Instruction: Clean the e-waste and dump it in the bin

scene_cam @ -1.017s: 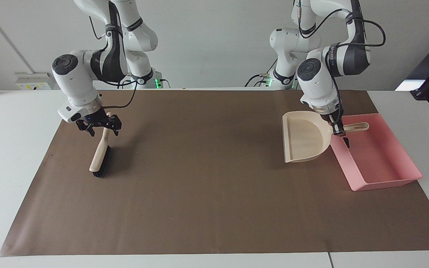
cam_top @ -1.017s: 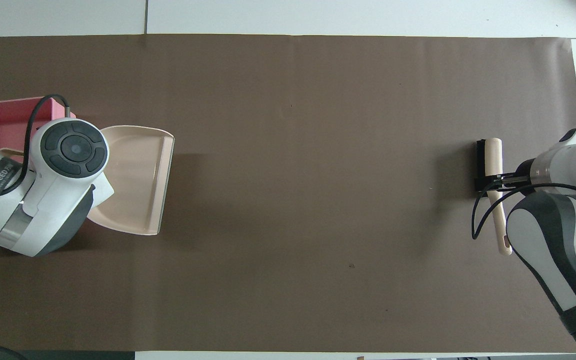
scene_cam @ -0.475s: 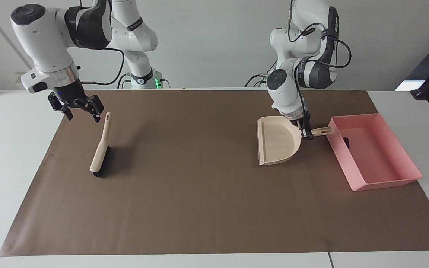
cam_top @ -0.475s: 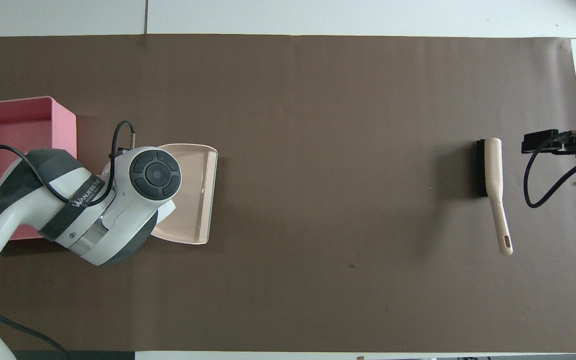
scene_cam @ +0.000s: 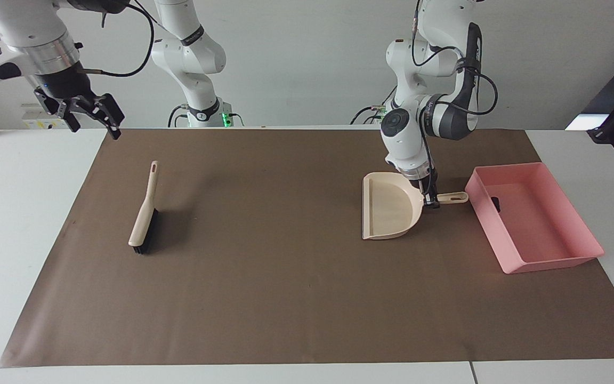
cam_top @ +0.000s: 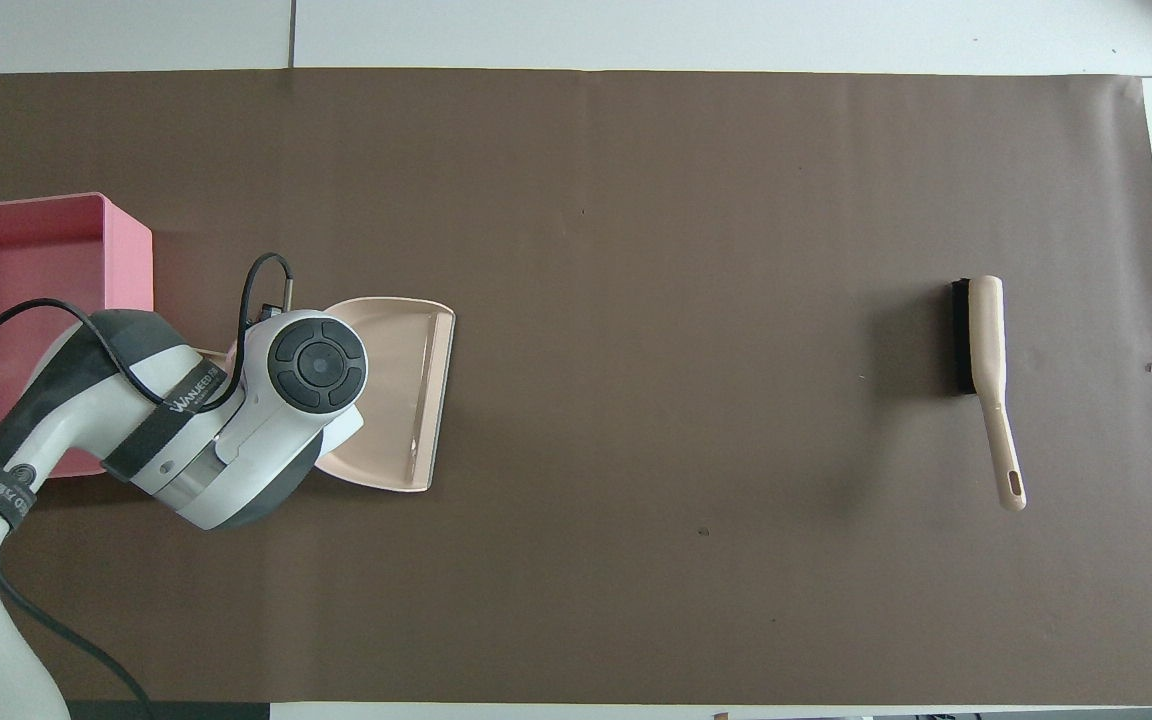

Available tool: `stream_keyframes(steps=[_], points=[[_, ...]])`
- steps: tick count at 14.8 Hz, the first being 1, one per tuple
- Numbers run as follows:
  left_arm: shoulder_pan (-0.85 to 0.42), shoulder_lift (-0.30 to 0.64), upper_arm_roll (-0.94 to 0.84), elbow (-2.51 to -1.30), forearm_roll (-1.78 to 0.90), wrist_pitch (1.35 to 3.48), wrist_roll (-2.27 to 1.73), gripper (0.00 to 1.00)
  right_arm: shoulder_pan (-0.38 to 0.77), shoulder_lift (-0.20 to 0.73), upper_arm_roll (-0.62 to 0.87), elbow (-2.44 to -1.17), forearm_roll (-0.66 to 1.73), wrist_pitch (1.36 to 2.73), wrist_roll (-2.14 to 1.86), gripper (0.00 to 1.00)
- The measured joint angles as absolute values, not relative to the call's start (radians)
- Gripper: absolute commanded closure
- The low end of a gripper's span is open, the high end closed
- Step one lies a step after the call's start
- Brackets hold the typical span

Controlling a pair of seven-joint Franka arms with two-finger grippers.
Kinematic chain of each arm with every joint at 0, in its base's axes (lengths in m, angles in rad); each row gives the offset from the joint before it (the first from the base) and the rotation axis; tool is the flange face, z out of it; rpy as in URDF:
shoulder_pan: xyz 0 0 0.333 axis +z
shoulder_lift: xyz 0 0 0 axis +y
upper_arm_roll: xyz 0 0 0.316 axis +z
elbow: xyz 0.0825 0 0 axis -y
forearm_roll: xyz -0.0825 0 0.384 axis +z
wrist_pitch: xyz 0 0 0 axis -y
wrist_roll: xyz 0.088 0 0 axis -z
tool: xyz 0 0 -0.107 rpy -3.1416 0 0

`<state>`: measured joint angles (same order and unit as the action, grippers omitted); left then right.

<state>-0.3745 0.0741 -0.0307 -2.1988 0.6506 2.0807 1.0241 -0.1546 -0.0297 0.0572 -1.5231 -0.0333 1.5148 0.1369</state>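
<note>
The pink bin (scene_cam: 552, 256) stands at the left arm's end of the mat and also shows in the overhead view (cam_top: 126, 230). A small dark piece (scene_cam: 494, 202) lies inside it; the white part is not visible. The beige dustpan (scene_cam: 389, 213) lies flat on the mat beside the bin and also shows in the overhead view (cam_top: 406, 400). My left gripper (scene_cam: 430, 200) is shut on the dustpan's handle; in the overhead view my arm hides it. My right gripper (scene_cam: 91, 116) is open and empty, raised high over the mat's corner at the right arm's end.
A beige hand brush (scene_cam: 144, 218) with black bristles lies on the brown mat (scene_cam: 285, 277) at the right arm's end, also in the overhead view (cam_top: 984, 340). White table (scene_cam: 19, 213) borders the mat.
My right gripper let go of the brush and rose up and away from it. My left gripper carried the dustpan from the bin's edge toward the table's middle and lowered it.
</note>
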Motion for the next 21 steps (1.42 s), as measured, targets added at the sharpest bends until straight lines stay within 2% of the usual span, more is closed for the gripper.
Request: stream_keyframes(steps=[2, 3, 5, 6, 8, 9, 11, 15, 21], points=[[-0.370, 0.074, -0.028, -2.206, 0.650, 2.090, 1.023, 0.50, -0.154, -0.011, 0.057, -1.524, -0.033, 1.515, 0.137, 0.01], [-0.366, 0.074, -0.026, -2.206, 0.650, 2.090, 1.023, 0.39, -0.153, -0.007, 0.058, -1.524, -0.033, 1.515, 0.137, 0.01], [-0.355, 0.071, -0.025, -2.206, 0.650, 2.090, 1.023, 0.27, -0.145, -0.006, 0.059, -1.528, -0.033, 1.514, 0.137, 0.01], [-0.347, 0.065, -0.025, -2.206, 0.650, 2.090, 1.022, 0.26, -0.132, -0.007, 0.058, -1.530, -0.033, 1.511, 0.137, 0.01], [-0.331, 0.036, -0.023, -2.205, 0.646, 2.082, 1.022, 0.07, -0.072, -0.009, 0.027, -1.535, -0.034, 1.504, 0.137, 0.01], [-0.324, 0.016, -0.022, -2.204, 0.625, 2.066, 1.017, 0.02, -0.030, -0.011, -0.016, -1.538, -0.034, 1.501, 0.134, 0.01], [-0.288, -0.033, -0.019, -2.204, 0.539, 2.024, 0.990, 0.02, 0.008, -0.015, -0.072, -1.547, -0.034, 1.500, 0.117, 0.01], [-0.170, -0.111, -0.011, -2.205, 0.443, 2.002, 0.901, 0.02, -0.030, -0.018, -0.061, -1.552, -0.034, 1.494, 0.101, 0.01], [-0.089, -0.125, -0.008, -2.187, 0.296, 2.004, 0.446, 0.02, -0.013, -0.020, -0.050, -1.553, -0.034, 1.493, 0.101, 0.01]])
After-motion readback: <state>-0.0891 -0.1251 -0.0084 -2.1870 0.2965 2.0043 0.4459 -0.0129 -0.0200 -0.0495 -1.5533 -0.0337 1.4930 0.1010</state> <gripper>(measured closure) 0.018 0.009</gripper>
